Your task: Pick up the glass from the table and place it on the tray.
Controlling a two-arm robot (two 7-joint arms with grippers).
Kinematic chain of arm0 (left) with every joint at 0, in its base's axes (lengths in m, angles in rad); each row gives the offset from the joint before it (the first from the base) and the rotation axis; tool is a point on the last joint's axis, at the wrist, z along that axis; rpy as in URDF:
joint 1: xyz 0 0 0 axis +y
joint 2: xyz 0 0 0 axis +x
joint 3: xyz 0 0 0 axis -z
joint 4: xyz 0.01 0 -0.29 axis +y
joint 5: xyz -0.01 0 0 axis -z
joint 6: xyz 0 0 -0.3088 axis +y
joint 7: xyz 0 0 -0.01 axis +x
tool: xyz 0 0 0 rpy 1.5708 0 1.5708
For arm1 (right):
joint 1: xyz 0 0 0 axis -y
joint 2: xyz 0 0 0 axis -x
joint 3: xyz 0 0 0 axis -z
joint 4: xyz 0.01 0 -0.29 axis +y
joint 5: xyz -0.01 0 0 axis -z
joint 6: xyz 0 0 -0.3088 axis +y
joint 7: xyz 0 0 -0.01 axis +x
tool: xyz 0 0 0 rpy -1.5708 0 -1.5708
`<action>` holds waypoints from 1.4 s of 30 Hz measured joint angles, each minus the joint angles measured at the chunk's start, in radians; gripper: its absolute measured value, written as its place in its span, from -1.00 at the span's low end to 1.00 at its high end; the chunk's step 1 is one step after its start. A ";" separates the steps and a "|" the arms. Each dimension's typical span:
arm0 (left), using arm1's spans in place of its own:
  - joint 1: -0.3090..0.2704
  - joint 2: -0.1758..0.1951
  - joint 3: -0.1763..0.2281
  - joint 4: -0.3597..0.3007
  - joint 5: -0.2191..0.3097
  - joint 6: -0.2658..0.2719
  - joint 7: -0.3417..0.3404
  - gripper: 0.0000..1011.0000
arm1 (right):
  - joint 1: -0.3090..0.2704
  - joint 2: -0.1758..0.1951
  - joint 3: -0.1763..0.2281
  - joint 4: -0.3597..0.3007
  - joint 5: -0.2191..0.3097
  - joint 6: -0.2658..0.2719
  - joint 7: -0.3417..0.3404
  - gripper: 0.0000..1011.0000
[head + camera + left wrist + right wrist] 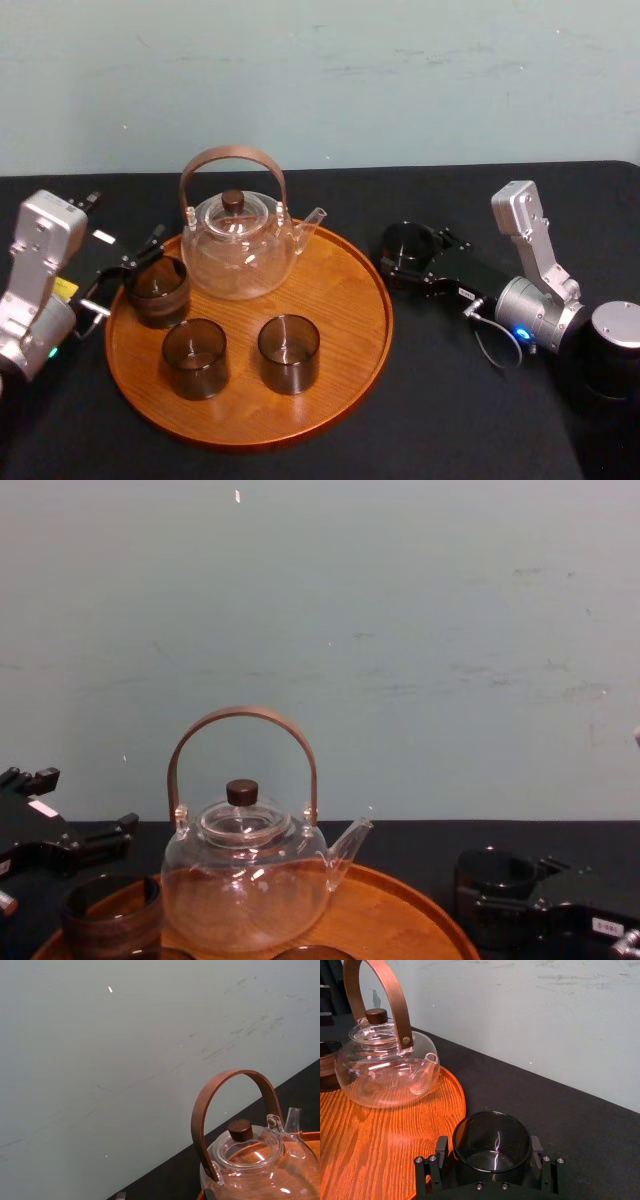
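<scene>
The glass (491,1132) is a short, round, straight-walled cup of dark smoky glass with a glossy wall. It stands upright on the matte black table (470,400), just right of the tray (340,290). My right gripper (489,1150) is open around it, one pad on each side. The tray is round, grainy orange-brown wood with a low rim, carrying a clear teapot (238,250) with a curved wooden handle. My left gripper (120,275) sits by the tray's left rim.

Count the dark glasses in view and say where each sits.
4. On the tray: rear-left glass by the left gripper, front-left glass, front-right glass. The fourth glass sits off the tray to its right, between the open fingers of the right gripper. None seems hidden.
</scene>
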 joint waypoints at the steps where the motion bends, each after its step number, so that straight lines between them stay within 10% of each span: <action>1: 0.000 0.000 0.000 0.000 0.000 0.000 0.000 0.98 | 0.000 0.000 0.000 0.000 0.000 0.000 0.000 0.98; 42: 0.000 0.000 0.000 0.000 0.000 0.000 0.000 0.98 | -0.004 0.002 0.001 -0.008 0.002 -0.011 0.004 0.78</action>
